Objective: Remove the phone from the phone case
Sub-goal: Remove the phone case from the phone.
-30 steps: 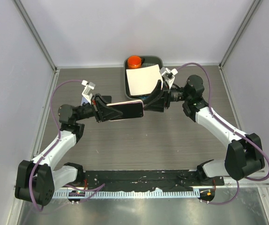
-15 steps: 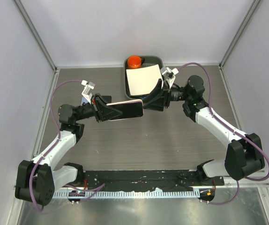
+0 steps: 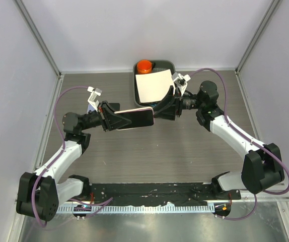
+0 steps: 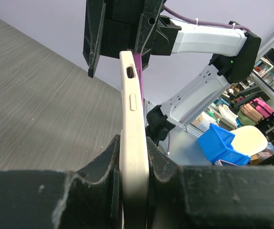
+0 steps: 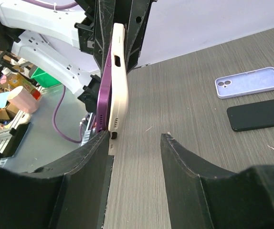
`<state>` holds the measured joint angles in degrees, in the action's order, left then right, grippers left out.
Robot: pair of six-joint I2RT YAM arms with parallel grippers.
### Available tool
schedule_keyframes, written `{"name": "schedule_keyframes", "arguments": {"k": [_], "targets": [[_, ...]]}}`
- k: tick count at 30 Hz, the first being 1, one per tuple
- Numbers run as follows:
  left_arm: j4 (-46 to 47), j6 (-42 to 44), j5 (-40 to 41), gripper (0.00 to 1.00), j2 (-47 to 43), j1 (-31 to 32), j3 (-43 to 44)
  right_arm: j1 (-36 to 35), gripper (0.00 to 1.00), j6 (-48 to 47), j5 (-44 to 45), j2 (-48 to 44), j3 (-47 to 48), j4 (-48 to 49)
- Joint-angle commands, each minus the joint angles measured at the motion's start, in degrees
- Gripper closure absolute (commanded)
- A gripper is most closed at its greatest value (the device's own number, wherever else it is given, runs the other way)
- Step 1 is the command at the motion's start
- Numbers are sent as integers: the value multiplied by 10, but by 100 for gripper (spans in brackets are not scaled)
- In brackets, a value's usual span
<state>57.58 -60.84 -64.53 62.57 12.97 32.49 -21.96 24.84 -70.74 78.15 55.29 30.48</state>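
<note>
- Phone [image 5: 103, 100], purple, sits in the cream phone case [image 4: 134, 138], held on edge in the air over the mid surface [image 3: 149, 151].
- Left hand [image 3: 118, 121] is clamped on its left end, anchoring it.
- Right hand [image 3: 160, 111] has its fingers apart, straddling the free right end, likely to pry.

Phone [image 3: 137, 118] is hanging over table [image 3: 185, 151], left gripper [image 3: 119, 120] at its left end, right gripper [image 3: 159, 110] at its right. Tray [image 3: 134, 88] is sitting behind at the back edge, sheet [image 3: 152, 85] lying in it, puck [image 3: 144, 65] behind sheet. Loose case [image 5: 249, 82] is lying beside second phone [image 5: 258, 114].
</note>
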Motion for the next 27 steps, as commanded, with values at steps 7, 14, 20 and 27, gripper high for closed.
{"name": "schedule_keyframes", "arguments": {"k": [7, 14, 20, 27], "targets": [[64, -12, 21, 100, -15, -1, 5, -9, 47, -40, 24, 7, 10, -32], [64, -11, 22, 100, -14, -1, 4, -36, 47, -44, 35, 17, 12, -39], [63, -11, 23, 100, -10, -2, 4, -44, 47, -1, 39, 30, 6, 6], [64, -11, 27, 100, -10, -4, 2, -47, 47, 145, 38, 49, -25, 178]]}}
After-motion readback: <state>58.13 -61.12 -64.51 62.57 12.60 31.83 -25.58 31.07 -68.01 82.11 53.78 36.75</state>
